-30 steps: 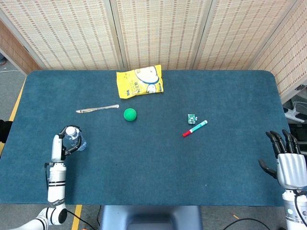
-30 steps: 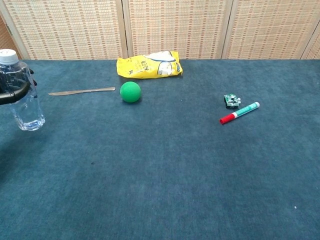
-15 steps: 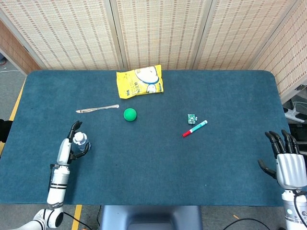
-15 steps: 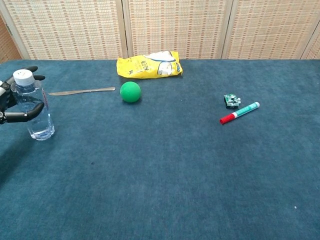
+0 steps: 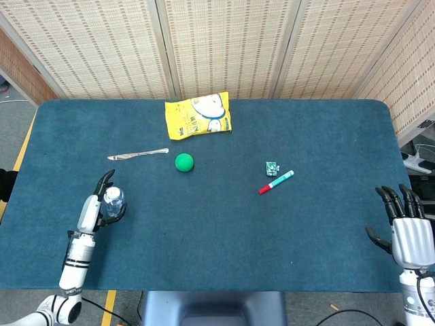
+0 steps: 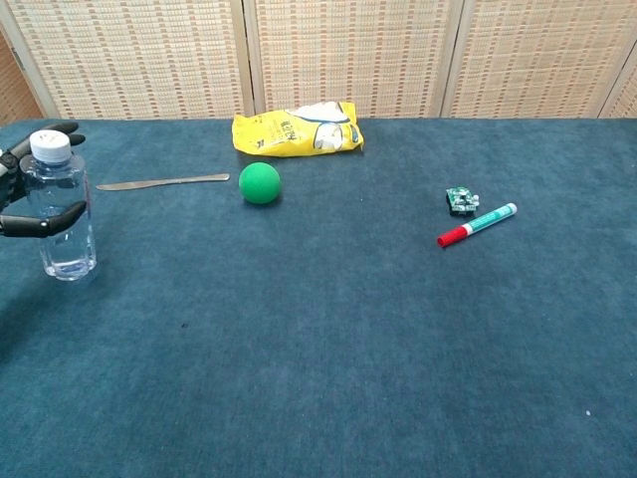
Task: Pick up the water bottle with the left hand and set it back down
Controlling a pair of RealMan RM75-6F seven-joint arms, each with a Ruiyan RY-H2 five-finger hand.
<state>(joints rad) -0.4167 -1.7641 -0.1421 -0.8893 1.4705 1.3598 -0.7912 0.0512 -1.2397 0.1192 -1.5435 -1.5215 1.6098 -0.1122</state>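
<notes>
The clear water bottle [image 5: 113,201] [image 6: 60,214] with a white cap stands upright on the blue table near its left front. My left hand [image 5: 95,207] [image 6: 20,199] is beside it with the fingers stretched apart: the thumb crosses in front of the bottle's middle and the other fingers reach behind the cap. The grasp looks loosened around the bottle. My right hand [image 5: 408,227] hangs off the table's right front edge with its fingers spread and nothing in it. The chest view does not show the right hand.
A metal knife [image 5: 138,154] [image 6: 162,182] lies behind the bottle. A green ball [image 5: 184,162] [image 6: 260,183] and a yellow snack bag [image 5: 198,115] [image 6: 296,129] sit mid-table. A red-capped marker [image 5: 276,182] [image 6: 478,224] and a small green part [image 5: 272,167] [image 6: 460,200] lie to the right.
The bottle came down from a lifted position onto the table, and it has since settled from a slight tilt to upright. The left hand's fingers have spread away from it. The right hand stayed put.
</notes>
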